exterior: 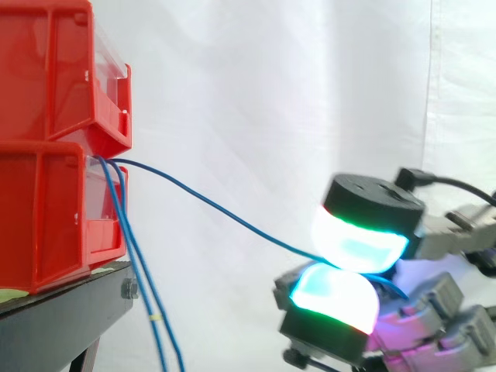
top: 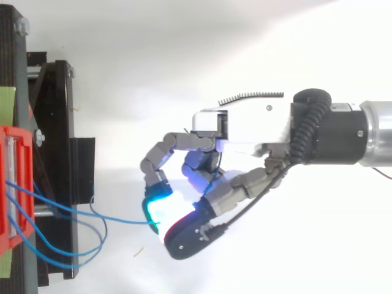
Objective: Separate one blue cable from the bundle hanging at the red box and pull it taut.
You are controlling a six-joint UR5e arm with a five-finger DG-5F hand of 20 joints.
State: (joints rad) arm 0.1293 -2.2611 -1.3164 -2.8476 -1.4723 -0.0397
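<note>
Blue cable (exterior: 209,203) ran from the front of the lower red bin (exterior: 46,217) out to the hand (exterior: 374,200), well apart from the bin. The fingers (exterior: 358,240) were closed on it: two glowing pads pressed face to face, the cable pinched between them, and a short tail poked out behind the pads. A pad-to-pad pinch likely suited so thin a strand, which a full curl of the hand could let slip.

The rest of the bundle (exterior: 146,287) hung straight down from the same bin front, past the edge of the black stand (exterior: 62,318). From above, those strands looped loosely beside the stand (top: 61,264), while the held cable (top: 116,219) led alone to the hand (top: 239,131). So one strand looked separated from the others.

The held cable bowed in a shallow sag between bin and pads and was not a straight line, so it probably was not taut yet. Pulling the hand further from the bin, roughly in line with the cable, seemed the remaining step. Risk: the strand could slide out of the pinch, or the pull could drag a neighbour along where they left the bin together.

An upper red bin (exterior: 46,70) sat stacked on the lower one; a white curtain (exterior: 271,93) hung behind.
</note>
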